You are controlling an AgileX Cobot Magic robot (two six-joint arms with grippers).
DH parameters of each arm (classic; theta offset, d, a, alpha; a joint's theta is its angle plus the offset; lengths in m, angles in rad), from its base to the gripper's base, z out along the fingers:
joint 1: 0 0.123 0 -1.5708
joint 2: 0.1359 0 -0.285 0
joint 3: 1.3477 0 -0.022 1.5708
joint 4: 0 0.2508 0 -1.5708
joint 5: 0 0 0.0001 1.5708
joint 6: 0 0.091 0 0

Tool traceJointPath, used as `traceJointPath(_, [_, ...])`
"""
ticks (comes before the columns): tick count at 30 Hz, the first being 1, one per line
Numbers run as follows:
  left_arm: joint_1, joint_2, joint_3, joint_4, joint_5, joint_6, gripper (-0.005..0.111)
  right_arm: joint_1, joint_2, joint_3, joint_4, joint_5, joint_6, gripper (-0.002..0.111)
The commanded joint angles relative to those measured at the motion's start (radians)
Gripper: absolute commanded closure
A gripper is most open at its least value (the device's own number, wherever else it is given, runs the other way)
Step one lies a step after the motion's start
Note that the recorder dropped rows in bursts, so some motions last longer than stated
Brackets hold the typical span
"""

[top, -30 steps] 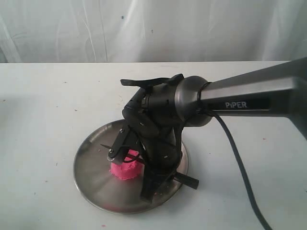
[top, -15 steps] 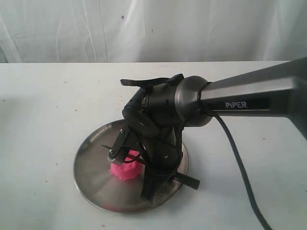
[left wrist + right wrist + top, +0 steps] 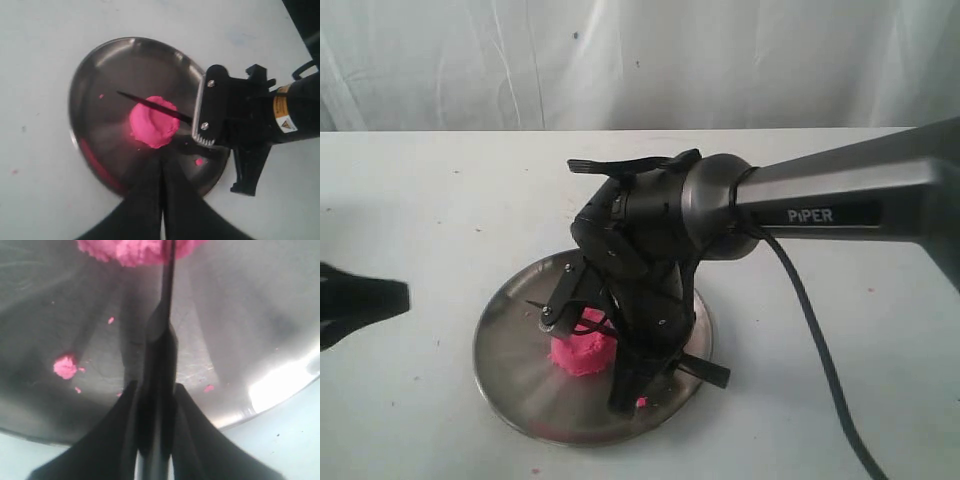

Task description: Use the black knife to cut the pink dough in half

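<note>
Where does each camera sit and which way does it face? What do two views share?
Exterior: off the arms, above the table, facing the white curtain; shows the right arm over the steel plate, left gripper at frame edge.
Left wrist: above the plate, looking down on the pink dough and black knife; its own shut fingers show.
Right wrist: low, looking along the knife to the dough; the right gripper clamps the handle.
Shared: all three show dough, knife, plate.
</note>
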Motion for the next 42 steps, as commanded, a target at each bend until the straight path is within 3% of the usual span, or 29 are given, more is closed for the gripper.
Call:
traceJointPath(1, [-0.005,0.242,-0.112,-0.366,0.033,0.455,0.107,0.007,0.000,-0.011,0.006,0.004,-0.016,0.108])
traceJointPath(14, [-0.003,0.718,-0.327,-0.528,0.110,0.716,0.107,0.007,0.000,-0.011,0.007,-0.005,-0.016,0.108])
traceJointPath(31, [0.001,0.954,-0.430,-0.521,0.186,0.835,0.107,0.007,0.000,-0.011,0.009,-0.008,-0.016,0.108])
traceJointPath(36, [0.066,0.958,-0.430,-0.466,0.253,0.842,0.107,0.007,0.000,-0.011,0.009,-0.008,-0.016,0.108])
traceJointPath(40, [0.146,0.972,-0.448,-0.463,0.393,0.854,0.107,0.007,0.000,-0.011,0.009,-0.007,-0.018,0.108])
traceJointPath(42, [0.156,0.998,-0.477,-0.463,0.475,0.854,0.107,0.007,0.000,-0.011,0.009,-0.007,-0.018,0.108])
